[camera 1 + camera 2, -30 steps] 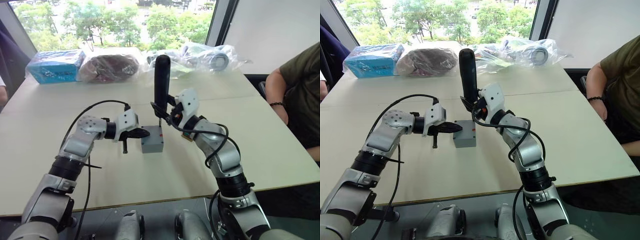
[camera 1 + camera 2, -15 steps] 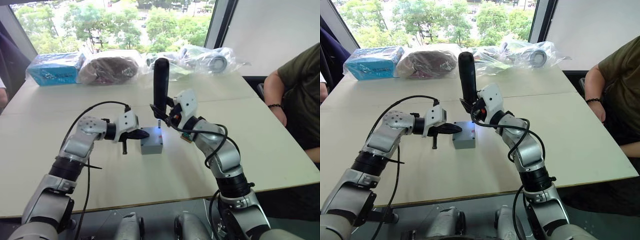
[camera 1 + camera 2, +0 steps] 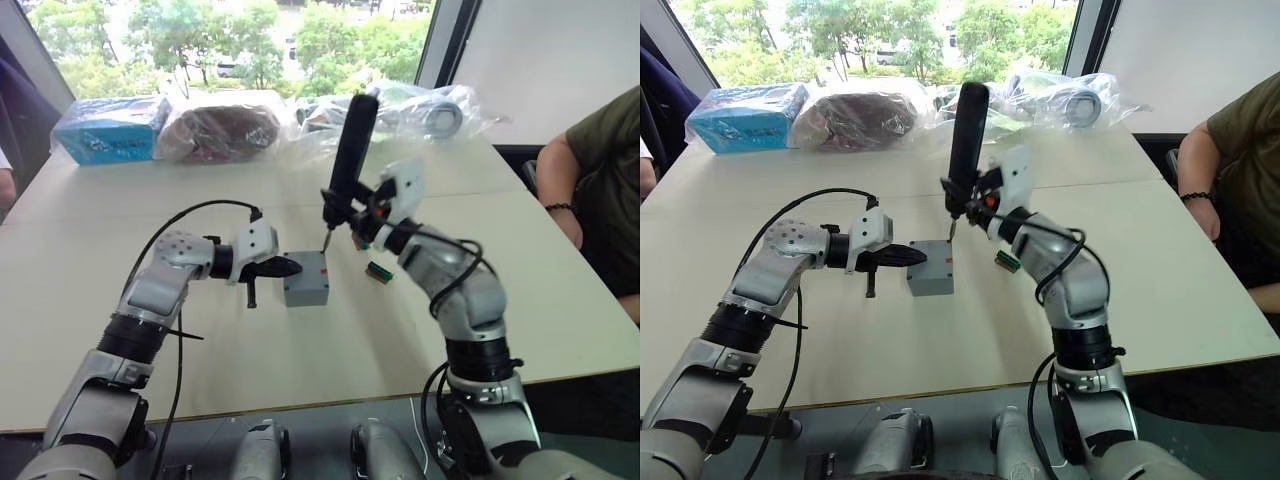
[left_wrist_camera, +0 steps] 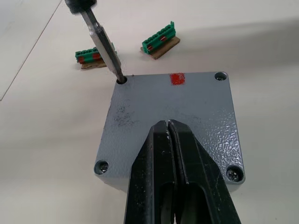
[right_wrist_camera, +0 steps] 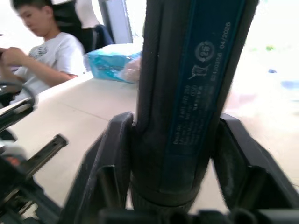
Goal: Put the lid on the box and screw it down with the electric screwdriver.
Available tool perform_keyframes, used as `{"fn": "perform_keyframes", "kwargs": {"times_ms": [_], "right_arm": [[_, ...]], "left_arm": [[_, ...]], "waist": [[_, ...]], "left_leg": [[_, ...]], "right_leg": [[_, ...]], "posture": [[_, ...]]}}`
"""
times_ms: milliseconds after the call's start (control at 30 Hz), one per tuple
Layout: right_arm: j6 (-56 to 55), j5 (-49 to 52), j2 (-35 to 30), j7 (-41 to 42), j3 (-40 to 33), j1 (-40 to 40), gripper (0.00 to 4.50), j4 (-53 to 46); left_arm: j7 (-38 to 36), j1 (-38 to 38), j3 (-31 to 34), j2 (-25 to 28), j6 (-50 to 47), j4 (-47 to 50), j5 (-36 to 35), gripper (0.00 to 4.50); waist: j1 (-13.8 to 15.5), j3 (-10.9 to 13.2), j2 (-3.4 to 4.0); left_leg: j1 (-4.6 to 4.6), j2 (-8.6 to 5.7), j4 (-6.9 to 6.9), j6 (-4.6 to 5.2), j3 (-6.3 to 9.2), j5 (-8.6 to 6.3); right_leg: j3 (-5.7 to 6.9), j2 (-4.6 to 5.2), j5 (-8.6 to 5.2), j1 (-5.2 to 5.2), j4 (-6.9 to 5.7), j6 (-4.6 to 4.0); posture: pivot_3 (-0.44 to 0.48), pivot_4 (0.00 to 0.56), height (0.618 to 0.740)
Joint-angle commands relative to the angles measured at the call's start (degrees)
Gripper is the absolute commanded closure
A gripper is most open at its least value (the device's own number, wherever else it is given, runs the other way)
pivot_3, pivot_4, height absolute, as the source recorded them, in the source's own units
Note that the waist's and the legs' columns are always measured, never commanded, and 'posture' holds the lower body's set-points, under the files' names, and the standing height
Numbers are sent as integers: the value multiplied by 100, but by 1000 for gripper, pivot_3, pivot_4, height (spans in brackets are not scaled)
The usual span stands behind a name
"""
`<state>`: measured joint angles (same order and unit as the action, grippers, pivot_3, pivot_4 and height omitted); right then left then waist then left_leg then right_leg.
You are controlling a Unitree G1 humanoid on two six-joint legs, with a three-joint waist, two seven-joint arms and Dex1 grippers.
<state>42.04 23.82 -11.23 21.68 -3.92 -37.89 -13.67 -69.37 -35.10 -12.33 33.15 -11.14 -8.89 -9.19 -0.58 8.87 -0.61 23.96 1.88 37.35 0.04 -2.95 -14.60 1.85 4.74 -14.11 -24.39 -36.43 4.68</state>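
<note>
Big pale table (image 3: 560, 300), mostly bare around the work spot; its near edge and right edge are well apart from the box. Along the far edge: blue package (image 3: 110, 130) and plastic-wrapped items (image 3: 225, 128), well clear of both arms. Person's arm (image 3: 590, 170) at the right side, cut off by the frame edge.

Right gripper (image 3: 362, 212) clamped on the electric screwdriver (image 3: 350, 150), which is tilted, top leaning away to the right; its metal bit (image 4: 103, 44) meets a corner screw hole of the lid (image 4: 173, 116). Lid sits on the box (image 3: 305, 290), mid-table; red mark near the lid's right edge. Box interior hidden by the lid.

Left gripper (image 4: 169, 128), fingers pressed together with nothing between them, tips resting over the lid's left side; whether they touch it is hard to tell.

Two small green connector parts (image 4: 161, 42) lie on the table to the right of the box, apart from it. In the right wrist view the screwdriver body blocks most of the scene.
</note>
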Motion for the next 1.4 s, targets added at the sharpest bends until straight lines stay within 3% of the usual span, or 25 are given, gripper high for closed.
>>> {"fn": "perform_keyframes", "kwargs": {"times_ms": [33,133,267,467,700,1000,1067,1100,1167,1233,1400], "right_arm": [[1113,535,-620,-94,-479,-597,2601,-791],[2277,585,-1226,-330,-687,-955,2601,-595],[3761,397,-2432,-198,-142,-1391,2601,3],[4438,160,-3364,126,842,-1781,2601,1101],[4449,-95,-3473,627,1919,-2052,2601,2571],[3884,-599,-3091,931,2367,-2106,2601,3914],[3859,-662,-3051,991,2355,-2130,1632,4032],[3814,-693,-3049,1027,2341,-2134,1508,4048],[3736,-738,-3077,1084,2262,-2147,650,4001],[3613,-781,-3197,1180,2245,-2152,101,3766],[3400,-799,-3843,1569,2195,-2161,101,2540]], "left_arm": [[-70,-125,231,108,-219,635,-313,4500],[-93,-240,397,189,-481,1057,-593,4500],[-99,-382,600,283,-836,1500,-980,4500],[-49,-453,796,378,-1236,1954,-1442,4500],[54,-419,911,534,-1384,2135,-1626,4500],[220,-399,996,665,-1570,2341,-1771,4500],[254,-391,1000,680,-1610,2356,-1792,4500],[273,-383,1001,691,-1645,2362,-1800,4500],[311,-343,1002,729,-1705,2384,-1801,4500],[345,-282,1024,778,-1750,2409,-1796,4500],[446,-98,1151,1054,-1766,2319,-1692,4500]], "waist": [[-6,15,0],[-8,20,-4],[-5,33,1],[-39,74,13],[-29,84,12],[-28,90,7],[-30,90,6],[-25,90,6],[-23,90,5],[-13,90,6],[-7,96,11]], "left_leg": [[19,-1,2,0,0,0],[37,-5,4,1,0,0],[40,-9,-2,1,-3,-1],[41,-11,-1,2,-7,-1],[42,-10,-1,2,-7,0],[43,-10,5,2,-8,0],[39,-10,11,2,-8,0],[39,-10,15,2,-8,0],[40,-10,25,2,-7,0],[42,-10,31,2,-7,0],[47,-10,31,2,-5,-1]], "right_leg": [[0,0,5,-16,0,9],[5,-3,7,-29,6,12],[8,-5,7,-29,17,12],[2,-11,7,-33,19,12],[2,-17,7,-35,18,12],[3,-17,8,-32,19,14],[3,-17,10,-26,19,18],[3,-17,11,-24,19,19],[4,-18,12,-19,18,21],[4,-17,13,-19,18,21],[4,-15,13,-23,18,23]], "posture": [[0,150,740],[0,150,740],[0,150,740],[0,150,740],[0,150,740],[0,150,740],[0,150,740],[0,150,740],[0,150,740],[0,150,740],[0,150,740]]}}
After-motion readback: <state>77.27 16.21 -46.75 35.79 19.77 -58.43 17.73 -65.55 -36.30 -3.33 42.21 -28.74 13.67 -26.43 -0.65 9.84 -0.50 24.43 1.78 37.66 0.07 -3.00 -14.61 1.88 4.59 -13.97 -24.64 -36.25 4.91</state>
